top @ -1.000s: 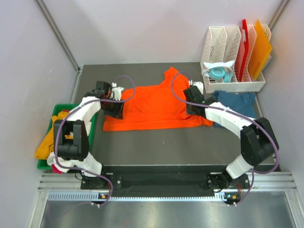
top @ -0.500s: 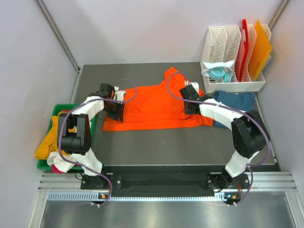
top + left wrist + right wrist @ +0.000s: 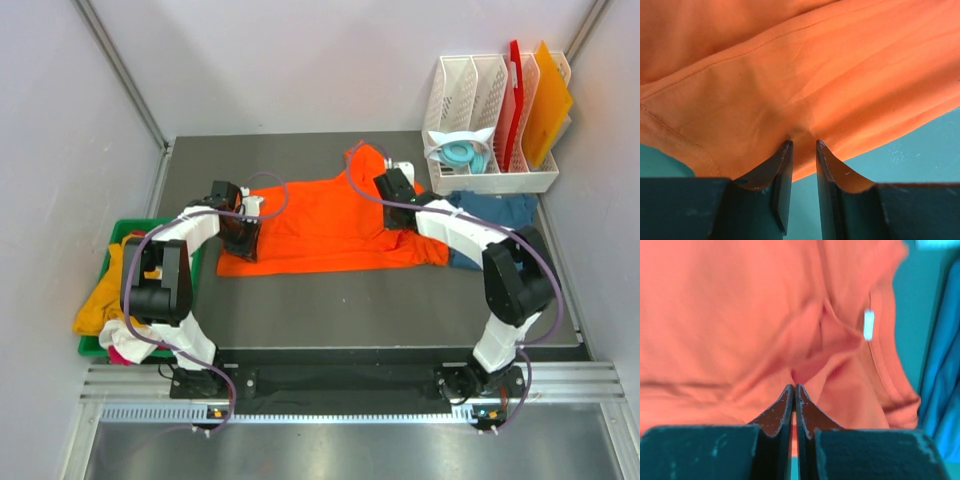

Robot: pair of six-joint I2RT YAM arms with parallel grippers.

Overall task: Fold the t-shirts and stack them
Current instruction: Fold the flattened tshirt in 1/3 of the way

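Note:
A bright orange t-shirt [image 3: 320, 225] lies spread across the middle of the dark table. My left gripper [image 3: 243, 240] is at its left edge. In the left wrist view the gripper [image 3: 802, 143] is partly open over the orange cloth [image 3: 805, 75] near the hem. My right gripper [image 3: 392, 195] is on the shirt's right side near the collar. In the right wrist view the gripper [image 3: 795, 386] is shut on a raised pucker of orange cloth [image 3: 740, 315]. A dark teal-blue t-shirt [image 3: 500, 215] lies crumpled at the right, and shows in the right wrist view [image 3: 945, 365].
A green bin [image 3: 150, 222] at the left edge holds a yellow-orange shirt [image 3: 100, 300] and white and red cloth. A white file rack [image 3: 490, 182] at the back right holds stiff red and orange boards [image 3: 545, 100] and a light blue round object [image 3: 462, 155].
My right gripper has moved left and toward the back along the shirt's right side, pulling cloth with it. My left gripper has shifted slightly at the left edge.

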